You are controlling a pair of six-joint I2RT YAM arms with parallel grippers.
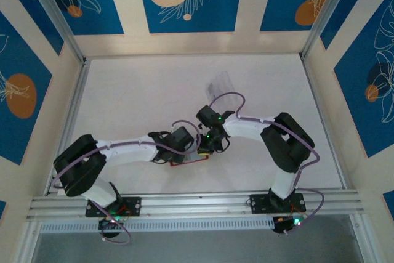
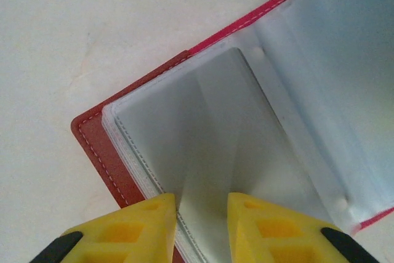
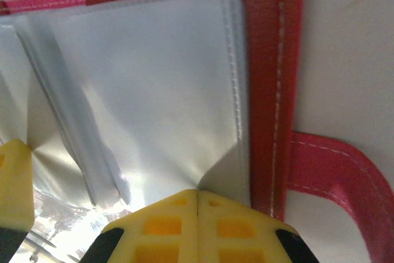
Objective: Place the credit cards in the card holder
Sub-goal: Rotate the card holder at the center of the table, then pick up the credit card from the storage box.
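**Holder spread open, pocket being readied**

The holder (image 1: 188, 161) lies opened flat on the worktop (image 1: 135, 97), with its pale sleeves facing up. On the half beside its tab (image 3: 326, 170), the right hand (image 3: 197, 198) is closed tight on a sleeve corner, which is pulled up to a peak. On the holder's other half, the left hand (image 2: 202, 204) is narrowly parted astride a leaf, and no clamp is evident. The step in hand is judged to be the opening of a pocket. Next, a firm pinch by the left hand is called for, so that a mouth gapes before any card is fetched.

card holder (image 2: 97, 147) — matt leather, glossy plastic sleeves (image 3: 154, 78)
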